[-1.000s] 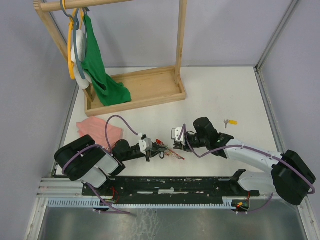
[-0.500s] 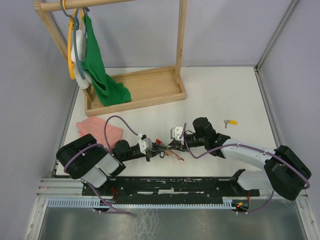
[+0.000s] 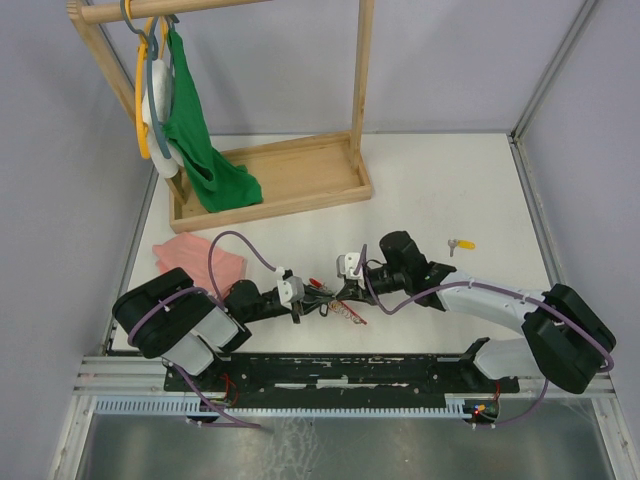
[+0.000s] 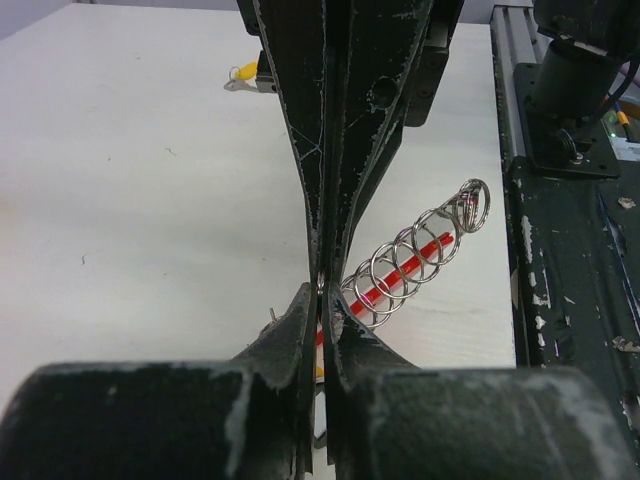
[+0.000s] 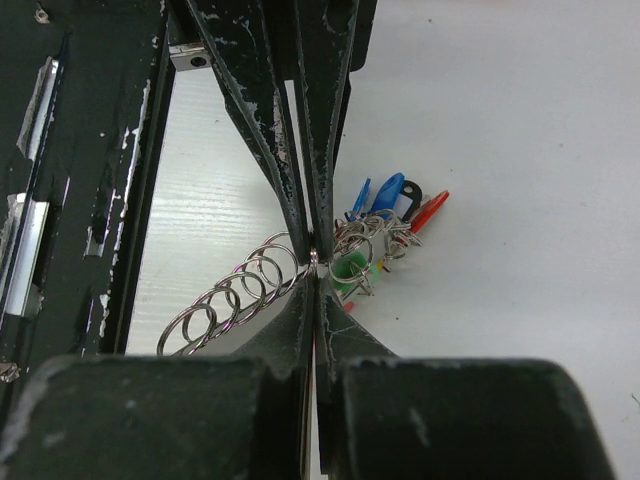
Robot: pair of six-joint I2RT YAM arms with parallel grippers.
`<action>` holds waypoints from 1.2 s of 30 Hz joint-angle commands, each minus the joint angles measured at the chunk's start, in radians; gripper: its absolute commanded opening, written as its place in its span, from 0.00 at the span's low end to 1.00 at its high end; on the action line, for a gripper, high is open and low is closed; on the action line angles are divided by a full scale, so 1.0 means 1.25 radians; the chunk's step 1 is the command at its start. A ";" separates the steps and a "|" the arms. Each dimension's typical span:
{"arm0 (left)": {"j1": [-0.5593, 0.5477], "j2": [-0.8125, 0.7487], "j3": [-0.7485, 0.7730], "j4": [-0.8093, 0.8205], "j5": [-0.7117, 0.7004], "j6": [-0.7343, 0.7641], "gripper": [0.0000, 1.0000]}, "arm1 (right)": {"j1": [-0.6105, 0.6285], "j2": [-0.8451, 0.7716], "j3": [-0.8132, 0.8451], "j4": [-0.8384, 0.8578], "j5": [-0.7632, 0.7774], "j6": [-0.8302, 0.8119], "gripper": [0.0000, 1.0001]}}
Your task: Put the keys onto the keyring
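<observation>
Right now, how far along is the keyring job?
Seemingly done: the green-tagged key sits among the rings of the key bunch, though whether it is threaded cannot be told. In hand: the left gripper and right gripper are both shut at that bunch. Remaining: the yellow-tagged key lies alone on the table, apart from the rings.
</observation>
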 commanded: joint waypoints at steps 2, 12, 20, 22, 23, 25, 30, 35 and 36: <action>-0.001 -0.014 0.013 0.049 0.005 0.005 0.14 | 0.031 -0.016 0.135 -0.230 0.076 -0.094 0.01; -0.001 -0.082 0.049 -0.122 0.019 0.030 0.20 | 0.115 0.027 0.275 -0.448 0.250 -0.154 0.01; -0.002 -0.071 0.060 -0.131 0.039 0.032 0.19 | 0.153 0.064 0.346 -0.518 0.316 -0.176 0.01; -0.003 -0.068 0.065 -0.132 0.044 0.031 0.18 | 0.159 0.071 0.353 -0.519 0.317 -0.177 0.00; -0.002 -0.067 0.068 -0.133 0.047 0.031 0.18 | 0.163 0.074 0.357 -0.518 0.317 -0.178 0.01; -0.005 -0.060 0.071 -0.131 0.048 0.030 0.17 | 0.168 0.085 0.364 -0.516 0.317 -0.178 0.01; -0.006 -0.043 0.070 -0.119 0.047 0.030 0.08 | 0.173 0.089 0.369 -0.502 0.313 -0.177 0.01; -0.006 -0.030 0.061 -0.078 0.030 0.025 0.03 | 0.172 0.055 0.324 -0.442 0.294 -0.173 0.01; -0.007 -0.027 0.057 -0.064 0.026 0.023 0.03 | 0.170 0.044 0.310 -0.425 0.295 -0.169 0.01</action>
